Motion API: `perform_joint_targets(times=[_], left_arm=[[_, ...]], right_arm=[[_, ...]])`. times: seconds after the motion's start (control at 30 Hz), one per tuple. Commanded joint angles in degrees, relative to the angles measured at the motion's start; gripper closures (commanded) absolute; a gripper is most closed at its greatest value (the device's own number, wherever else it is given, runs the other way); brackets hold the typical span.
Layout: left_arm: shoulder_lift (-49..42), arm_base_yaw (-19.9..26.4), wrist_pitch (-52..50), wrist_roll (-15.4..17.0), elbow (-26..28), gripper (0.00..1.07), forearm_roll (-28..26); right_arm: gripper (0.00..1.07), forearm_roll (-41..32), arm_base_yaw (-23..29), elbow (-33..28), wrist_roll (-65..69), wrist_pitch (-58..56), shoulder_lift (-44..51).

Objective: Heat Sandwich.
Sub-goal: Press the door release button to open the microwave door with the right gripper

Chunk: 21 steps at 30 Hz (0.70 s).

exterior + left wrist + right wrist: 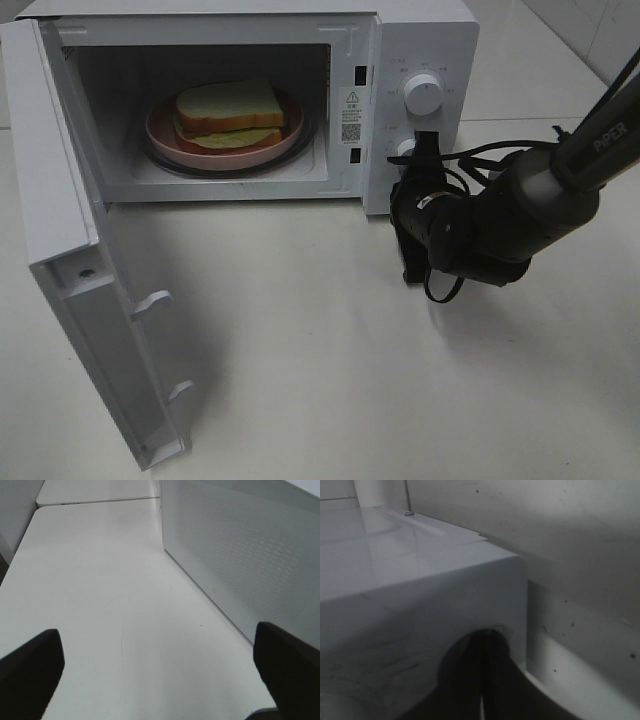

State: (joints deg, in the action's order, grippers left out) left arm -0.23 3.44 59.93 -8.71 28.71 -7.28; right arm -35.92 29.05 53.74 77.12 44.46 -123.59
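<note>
The sandwich (230,112), white bread with a brown crust and pale green filling, lies on a pink plate (165,140) inside the open microwave (420,40). My right gripper (412,165) is at the control panel, its tip by the lower knob (403,148). In the right wrist view the right gripper (482,680) shows as dark fingers pressed together against the panel's corner, holding nothing that I can see. My left gripper (157,645) stands wide open and empty over the bare table, beside the microwave's perforated side wall (240,555). It does not show in the exterior high view.
The microwave door (60,200) hangs wide open to the left, reaching toward the table's front. An upper knob (424,95) sits above the lower one. Cables loop around the right arm (520,200). White table (330,380) stretches in front.
</note>
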Motion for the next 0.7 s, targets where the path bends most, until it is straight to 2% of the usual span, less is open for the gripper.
perform_joint_targets(times=[0.03,0.33,0.7], left_arm=[[-1.2,-0.3,-0.3,0.1,-0.2,0.09,-0.4],[-1.2,-0.3,-0.3,0.1,-0.2,0.09,-0.4],[-1.2,-0.3,-0.3,0.1,-0.2,0.09,-0.4]], right_arm=[[1.07,4.4,-1.7,1.7,0.2,7.7,1.9],[1.07,8.3,-1.7,-1.7,5.8,0.9,3.7],[1.07,9.6,-1.7,-5.5,4.7,-7.7,8.3]])
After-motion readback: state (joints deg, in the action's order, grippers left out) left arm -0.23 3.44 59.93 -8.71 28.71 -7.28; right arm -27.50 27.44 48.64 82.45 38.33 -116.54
